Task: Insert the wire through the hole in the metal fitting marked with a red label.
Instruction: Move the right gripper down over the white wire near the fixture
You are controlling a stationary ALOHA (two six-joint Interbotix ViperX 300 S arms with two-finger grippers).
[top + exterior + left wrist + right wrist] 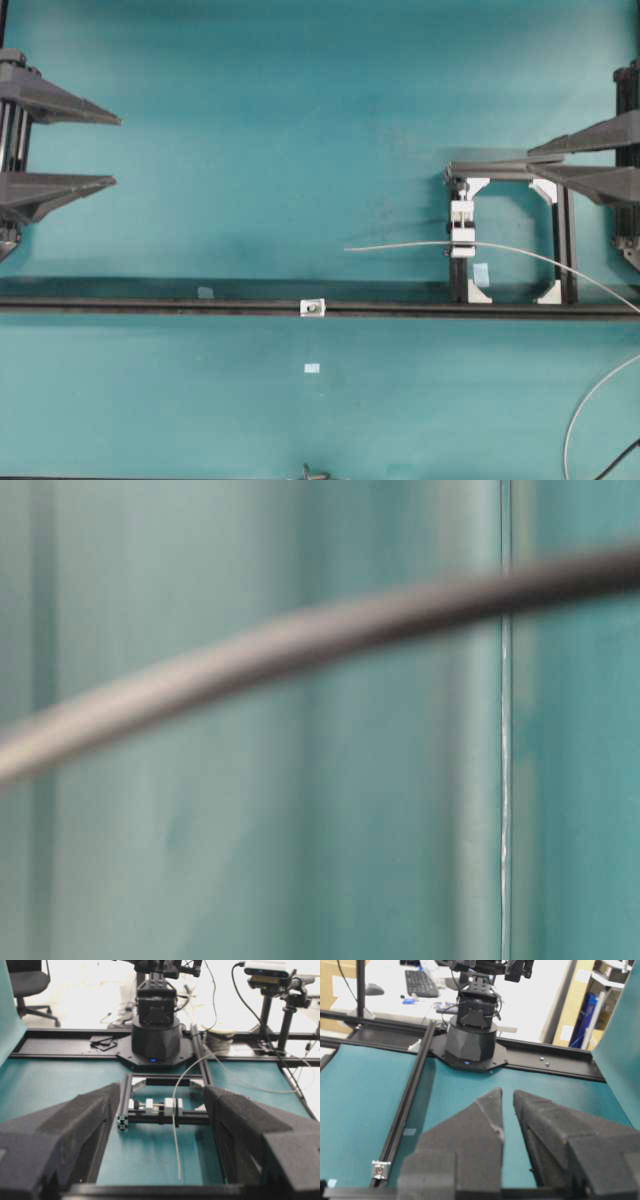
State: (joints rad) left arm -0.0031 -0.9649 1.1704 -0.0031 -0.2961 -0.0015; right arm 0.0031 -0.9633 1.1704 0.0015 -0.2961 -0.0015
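No brand name or readable writing shows in any view; the only marks are small pale tape squares on the teal table (250, 150), one just beside the dark rail (150, 305) at its far side, another (312, 368) on the bare mat below the fitting and a third inside the black frame. No red label can be made out at this size. The metal fitting (313, 307) sits on the rail near mid-table, its tiny dark hole (314, 309) facing up; the right wrist view shows it at the rail's near end (379, 1170). The wire (440, 245) lies well apart from the fitting, held in the white clamp block (462, 228) inside the black rectangular frame (560, 240), its free end pointing left and its long tail curving off to the right edge. The frame holds only that clamp, a small pale tape square and its white corner brackets. The left gripper (112, 150) hangs at the left edge, fingers apart and holding nothing. The right gripper (490, 158) hovers over the frame's top bar, fingers a narrow gap apart (507, 1102), also holding nothing. The table-level view is a blur crossed by a thick grey cable (300, 640).
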